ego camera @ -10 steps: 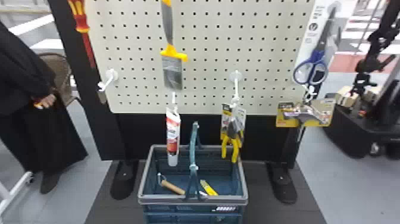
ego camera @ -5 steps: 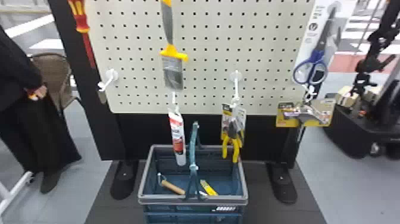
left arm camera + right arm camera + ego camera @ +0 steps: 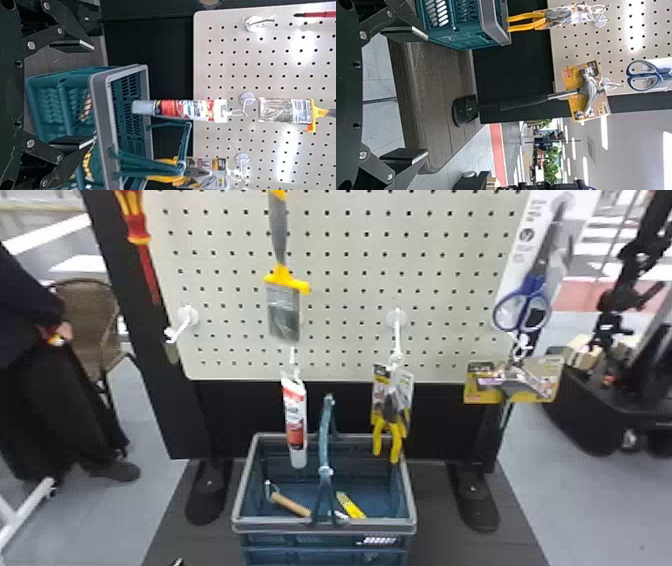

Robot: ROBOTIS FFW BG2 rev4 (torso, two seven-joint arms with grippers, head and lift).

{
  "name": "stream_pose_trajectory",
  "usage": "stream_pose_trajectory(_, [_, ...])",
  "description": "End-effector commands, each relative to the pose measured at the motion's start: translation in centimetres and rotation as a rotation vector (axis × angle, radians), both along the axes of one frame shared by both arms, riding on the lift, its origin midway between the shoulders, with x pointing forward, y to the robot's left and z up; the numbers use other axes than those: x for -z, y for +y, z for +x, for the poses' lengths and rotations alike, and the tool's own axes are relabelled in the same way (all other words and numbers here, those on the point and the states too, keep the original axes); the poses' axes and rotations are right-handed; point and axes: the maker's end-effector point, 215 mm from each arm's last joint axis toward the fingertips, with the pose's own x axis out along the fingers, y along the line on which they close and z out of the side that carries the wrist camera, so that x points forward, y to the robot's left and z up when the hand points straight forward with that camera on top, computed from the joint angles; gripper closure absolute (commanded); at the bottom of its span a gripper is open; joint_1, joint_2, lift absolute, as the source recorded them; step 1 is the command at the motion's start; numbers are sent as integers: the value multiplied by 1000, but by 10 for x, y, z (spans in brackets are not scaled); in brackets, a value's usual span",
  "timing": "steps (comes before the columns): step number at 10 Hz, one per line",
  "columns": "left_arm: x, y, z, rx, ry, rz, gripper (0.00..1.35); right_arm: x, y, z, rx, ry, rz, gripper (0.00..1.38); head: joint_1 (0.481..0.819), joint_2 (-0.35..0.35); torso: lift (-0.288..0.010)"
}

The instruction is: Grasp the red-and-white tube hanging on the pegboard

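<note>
The red-and-white tube hangs cap down from a white hook low on the pegboard, its cap just above the back rim of the basket. In the left wrist view the tube lies well beyond my left gripper, past the basket. That gripper is part open, its fingers apart with nothing between them. My right gripper is open, low and off to the right of the basket, facing the stand's foot.
Yellow-handled pliers hang right of the tube and a yellow-necked brush above it. A carded hammer, blue scissors and a red screwdriver hang farther out. The basket's upright handle stands beside the tube. A person stands at left.
The tube has swayed a little from side to side on its hook. The person at left has shifted farther left.
</note>
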Motion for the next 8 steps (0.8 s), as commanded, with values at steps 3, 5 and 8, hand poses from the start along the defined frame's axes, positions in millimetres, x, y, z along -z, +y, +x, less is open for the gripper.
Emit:
stream_pose_trajectory(3, [-2, -5, 65, 66, -33, -35, 447, 3, 1, -2, -1, 7, 0, 262, 549, 0, -100])
stream_pose_trajectory(5, [-11, -22, 105, 146, -50, -38, 426, 4, 1, -3, -3, 11, -1, 262, 549, 0, -100])
stream_pose_trajectory(8, [-18, -23, 157, 188, -45, -48, 394, 6, 1, -3, -1, 15, -2, 262, 549, 0, -100])
